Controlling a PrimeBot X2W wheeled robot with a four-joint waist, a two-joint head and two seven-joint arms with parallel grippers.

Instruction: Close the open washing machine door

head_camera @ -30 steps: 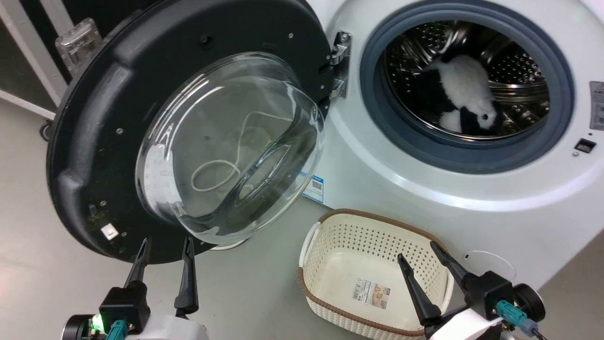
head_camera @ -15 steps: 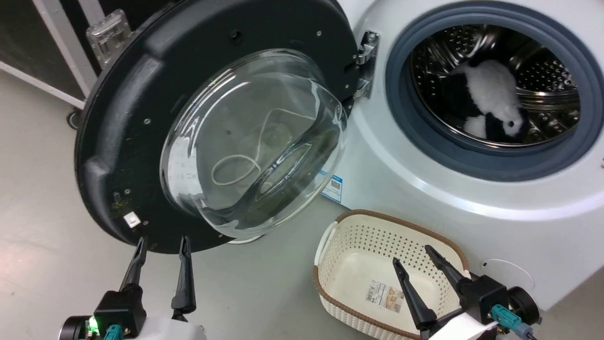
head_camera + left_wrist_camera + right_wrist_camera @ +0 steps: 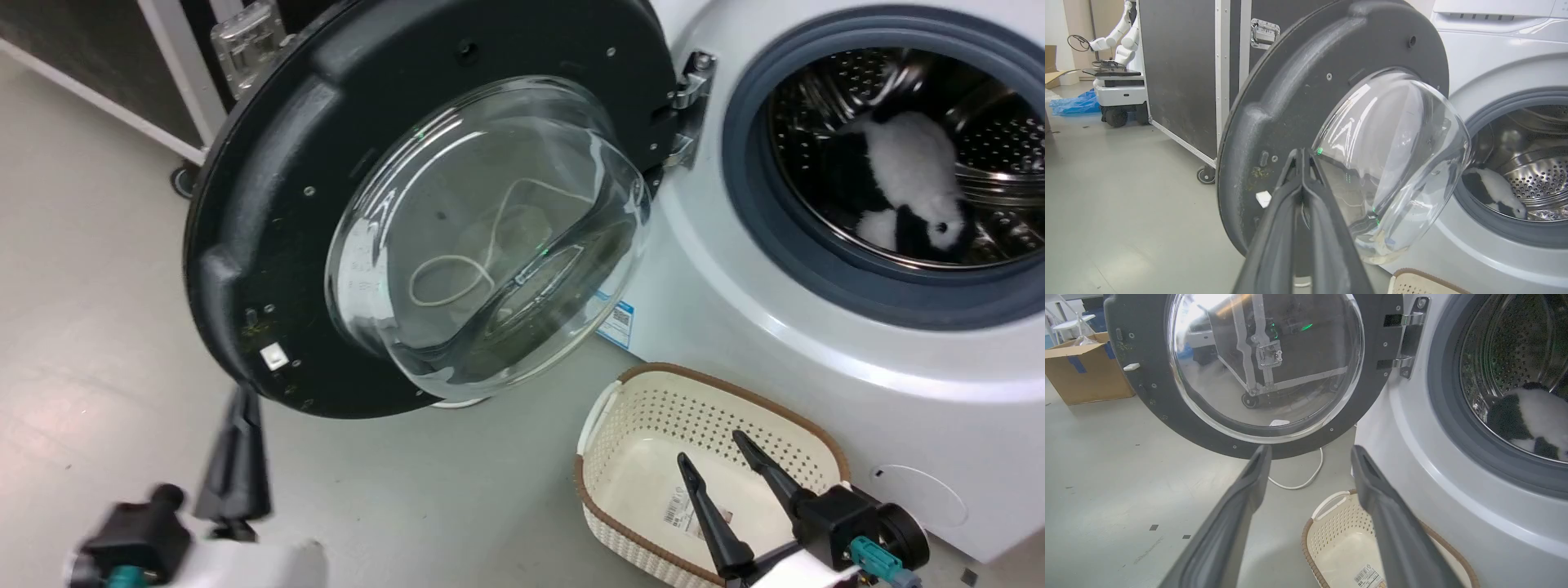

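Observation:
The washing machine door [image 3: 269, 204], a black disc with a bulging clear glass bowl [image 3: 490, 237], stands swung wide open on its hinge [image 3: 686, 106] at the left of the white washing machine [image 3: 735, 269]. My left gripper [image 3: 243, 400] is shut with nothing in it, its tips just below the door's lower rim; in the left wrist view the closed left gripper [image 3: 1302, 153] points at the door [image 3: 1274, 114]. My right gripper [image 3: 710, 445] is open and empty over the basket, as the right gripper [image 3: 1310, 451] also shows, facing the door [image 3: 1147, 388].
A cream perforated basket [image 3: 620, 392] sits on the floor in front of the machine. A black and white plush toy [image 3: 906, 188] lies in the steel drum. A black wheeled case [image 3: 1180, 73] stands behind the door, with another robot [image 3: 1118, 94] and a cardboard box [image 3: 1086, 371] farther off.
My left gripper has closed from open. The head camera has swung left, shifting the whole scene rightward in view.

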